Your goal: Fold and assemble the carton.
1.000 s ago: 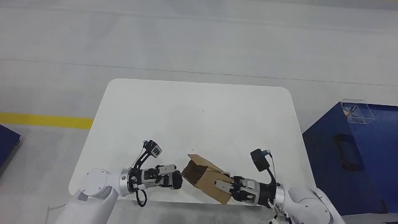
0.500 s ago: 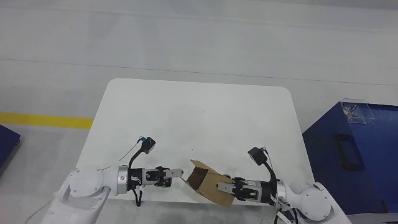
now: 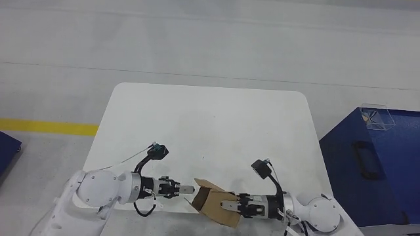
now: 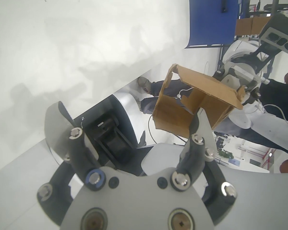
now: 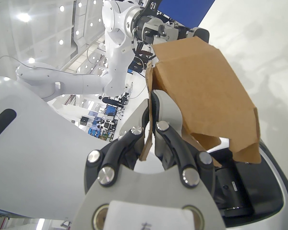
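White tabletop (image 3: 203, 124) on a pale grey floor, with a blue cabinet (image 3: 367, 164) off to its right. That is the setting, and the action sits at the tabletop's near edge.

Over the last second the carton (image 3: 213, 202) has slid from just inside that edge to right over it, and it has moved towards the left arm. The right hand (image 5: 153, 96) carried it there and stays clamped on one cardboard wall. A second ago the left hand (image 4: 130, 108) was touching the carton's end. It then backed off, and now it sits just beside the nearest flap, spread wide apart and holding nothing. I cannot tell whether one fingertip is grazing the cardboard.

My reading is that the box has been brought to the free hand so a flap can be pushed in. The carton is opened into a tube, but its end flaps are loose and its edges are ragged, so most of the folding looks still to be done.

Count: one carton, one tabletop, one blue cabinet, and two hands, one gripping and one free.
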Controlling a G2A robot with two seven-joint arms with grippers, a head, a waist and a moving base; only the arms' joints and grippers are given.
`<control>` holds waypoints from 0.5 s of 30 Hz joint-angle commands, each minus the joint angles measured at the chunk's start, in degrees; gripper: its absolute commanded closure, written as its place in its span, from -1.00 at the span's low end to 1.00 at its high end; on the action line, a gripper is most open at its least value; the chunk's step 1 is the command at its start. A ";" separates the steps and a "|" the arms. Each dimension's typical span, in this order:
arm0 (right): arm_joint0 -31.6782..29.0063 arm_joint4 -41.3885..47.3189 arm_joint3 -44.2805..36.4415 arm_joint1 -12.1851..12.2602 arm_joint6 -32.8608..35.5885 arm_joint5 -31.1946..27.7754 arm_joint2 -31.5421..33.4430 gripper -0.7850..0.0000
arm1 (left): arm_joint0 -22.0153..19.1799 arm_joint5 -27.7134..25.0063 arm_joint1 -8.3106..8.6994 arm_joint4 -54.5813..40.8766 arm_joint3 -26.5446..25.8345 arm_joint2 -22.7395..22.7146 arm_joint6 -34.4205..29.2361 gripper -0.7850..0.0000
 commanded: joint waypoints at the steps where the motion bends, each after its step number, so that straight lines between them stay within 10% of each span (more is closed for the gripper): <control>1: 0.31 0.27 0.10 0.03 0.20 0.32 -0.34 1.00 | 0.23 -0.61 0.16 0.03 -0.49 0.26 -0.47 -0.87; 15: 1.89 2.84 -0.07 0.31 3.29 0.78 -2.87 1.00 | -4.77 -0.33 0.11 0.84 2.71 7.34 -3.32 -0.70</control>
